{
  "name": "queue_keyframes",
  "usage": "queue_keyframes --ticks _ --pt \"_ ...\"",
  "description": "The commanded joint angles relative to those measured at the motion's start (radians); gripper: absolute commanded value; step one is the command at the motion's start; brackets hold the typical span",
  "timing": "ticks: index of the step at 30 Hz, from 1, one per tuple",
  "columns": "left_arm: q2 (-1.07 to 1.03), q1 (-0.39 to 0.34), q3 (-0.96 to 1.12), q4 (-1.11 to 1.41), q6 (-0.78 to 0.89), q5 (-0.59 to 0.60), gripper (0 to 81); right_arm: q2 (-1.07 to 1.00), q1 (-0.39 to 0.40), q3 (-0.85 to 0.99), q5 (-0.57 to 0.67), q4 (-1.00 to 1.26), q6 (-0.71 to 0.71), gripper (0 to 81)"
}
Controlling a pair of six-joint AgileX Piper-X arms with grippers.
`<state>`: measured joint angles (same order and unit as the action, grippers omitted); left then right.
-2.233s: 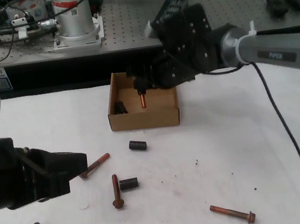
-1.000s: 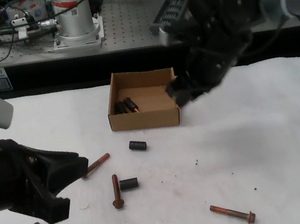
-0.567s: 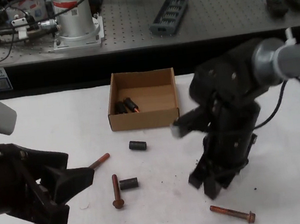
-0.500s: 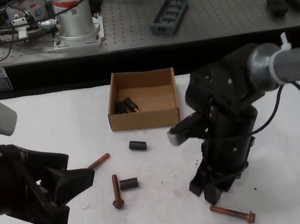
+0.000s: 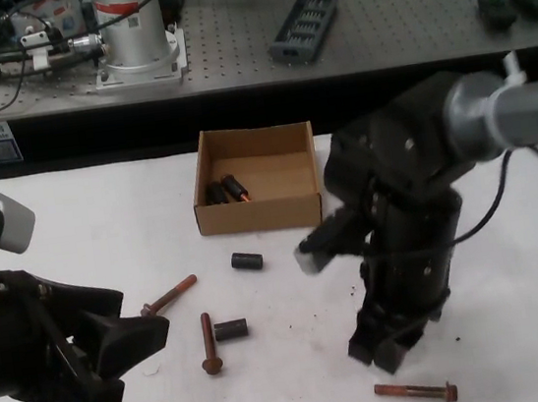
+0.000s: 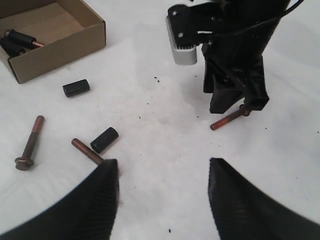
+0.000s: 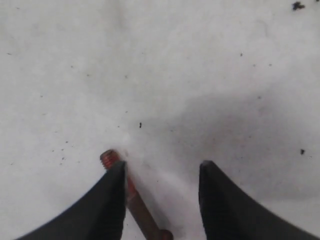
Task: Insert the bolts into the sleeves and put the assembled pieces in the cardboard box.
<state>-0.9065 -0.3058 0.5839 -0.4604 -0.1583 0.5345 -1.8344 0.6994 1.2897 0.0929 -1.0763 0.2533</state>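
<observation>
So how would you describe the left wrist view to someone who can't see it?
The open left gripper looks down on a white cloth where the right gripper, also open, stands over one end of a bolt. Two more bolts and two loose black sleeves lie nearby, as does a cardboard box holding assembled pieces.

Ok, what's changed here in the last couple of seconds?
The right gripper let its assembled piece go into the cardboard box, then swung down and nearer; it now stands open over a loose bolt. The left gripper shifted slightly, open. The middle bolts and sleeves lie as before.
</observation>
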Motion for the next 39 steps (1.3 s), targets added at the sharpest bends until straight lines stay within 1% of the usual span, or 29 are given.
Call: queue_keyframes --ticks 1,9,14,18,21,29,36,39 --pt "0.005 0.001 0.007 0.004 -0.012 -0.007 40.5 0.034 0.001 0.004 0.006 -0.005 0.039 34.0" --pt "0.005 0.001 0.007 0.004 -0.012 -0.007 40.5 0.064 0.001 -0.024 -0.013 -0.007 0.129 34.0" --pt "0.005 0.001 0.007 0.004 -0.012 -0.007 40.5 0.064 0.004 -0.118 -0.016 0.026 0.133 33.9" --pt "0.005 0.001 0.007 0.004 -0.012 -0.007 40.5 0.064 0.002 -0.173 -0.043 0.056 0.170 33.9" --pt "0.005 0.001 0.007 0.004 -0.012 -0.007 40.5 0.064 0.002 -0.183 -0.043 0.055 0.174 33.9" --pt "0.005 0.001 0.007 0.004 -0.012 -0.007 40.5 0.064 0.002 -0.189 -0.031 0.136 0.174 33.9" --pt "0.005 0.001 0.007 0.004 -0.012 -0.007 40.5 0.064 0.002 -0.189 -0.031 0.137 0.174 33.9" --pt "0.005 0.001 0.007 0.004 -0.012 -0.007 40.5 0.064 0.009 -0.189 0.000 0.121 0.174 33.9"
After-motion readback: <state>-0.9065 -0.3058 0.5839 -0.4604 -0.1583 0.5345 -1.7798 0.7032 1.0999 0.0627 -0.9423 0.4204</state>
